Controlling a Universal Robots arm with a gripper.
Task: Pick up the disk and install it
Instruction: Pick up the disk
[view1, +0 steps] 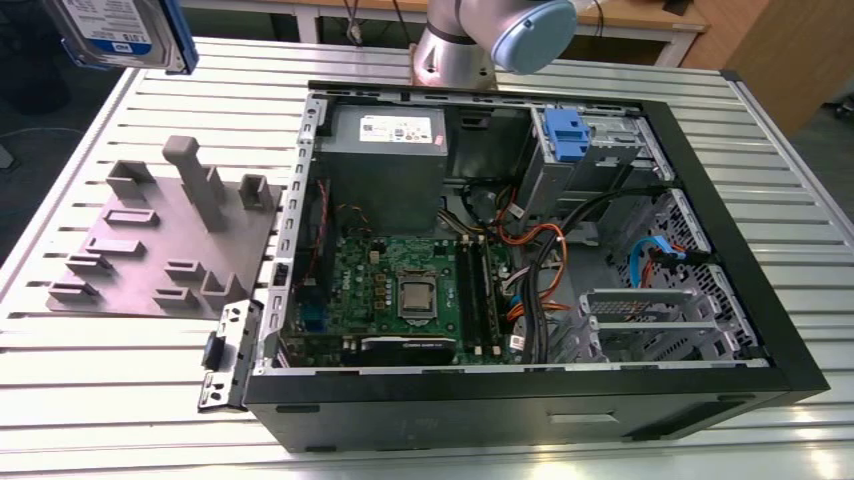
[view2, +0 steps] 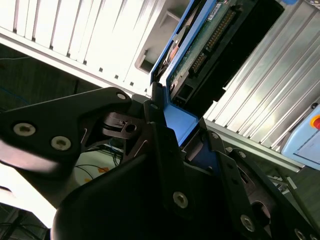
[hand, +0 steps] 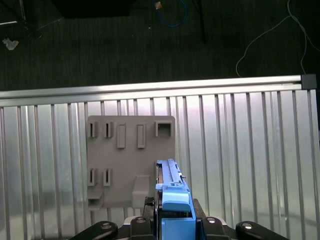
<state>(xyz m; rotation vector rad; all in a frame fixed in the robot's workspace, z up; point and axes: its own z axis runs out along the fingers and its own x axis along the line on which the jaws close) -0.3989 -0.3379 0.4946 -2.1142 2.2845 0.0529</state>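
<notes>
The disk (view1: 118, 32), silver with a white-and-blue label and blue rails, hangs in the air at the exterior view's upper left, above the slatted table and off to the side of the open computer case (view1: 747, 300). In both wrist views my gripper (hand: 172, 220) (view2: 172, 132) is shut on the disk's blue-railed end. The disk (hand: 169, 182) stands edge-on above the grey fixture plate (hand: 125, 160). Its green circuit board and connector side (view2: 202, 45) faces the second wrist view.
The case lies open with a motherboard (view1: 400, 290), a grey power-supply box (view1: 387, 150) and a drive cage with a blue latch (view1: 567, 135). The grey fixture plate (view1: 134, 255) with upright posts sits beside the case. The arm's base (view1: 461, 45) stands behind it.
</notes>
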